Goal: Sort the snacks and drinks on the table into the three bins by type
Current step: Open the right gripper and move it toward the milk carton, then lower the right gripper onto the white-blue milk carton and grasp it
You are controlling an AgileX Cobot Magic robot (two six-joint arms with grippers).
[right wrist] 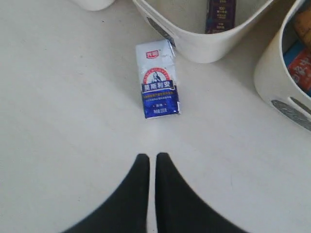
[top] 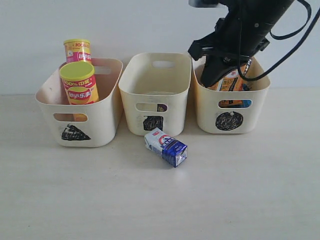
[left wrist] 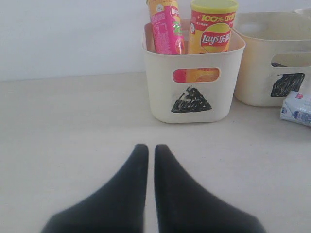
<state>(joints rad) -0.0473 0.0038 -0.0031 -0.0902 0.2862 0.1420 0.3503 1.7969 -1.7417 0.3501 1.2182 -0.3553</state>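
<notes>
Worktop: the wide pale beige worktop (top: 75, 200) carries three alike cream plastic bins in a row, and one item lies loose.
Triangle-marked cream bin (top: 102, 120): at 9 o'clock of the row. It holds the tall pink chip tube (top: 77, 50) and the tall orange-yellow chip tube (top: 79, 82), both upright. I count this one done.
Square-marked cream bin (top: 135, 112): middle of the row. The dark purple juice carton (right wrist: 221, 14) is inside.
Circle-marked cream bin (top: 207, 117): at 3 o'clock of the row. It holds the flat orange packet (top: 231, 80), and a blue packet (top: 245, 103) shows through the handle slot.
Blue and white juice carton (top: 166, 147): on its side on the worktop at 6 o'clock of the square-marked bin, just beside it. Not yet sorted.
My right claw (right wrist: 152, 156): pressed narrow, holding nothing. Its arm hangs over the circle-marked bin.
My left claw (left wrist: 151, 145): pressed narrow, holding nothing, well above bare worktop and facing the triangle-marked bin.
Tally: I judge five of six items placed. What is left is the blue and white carton, which likely belongs with the purple one.
</notes>
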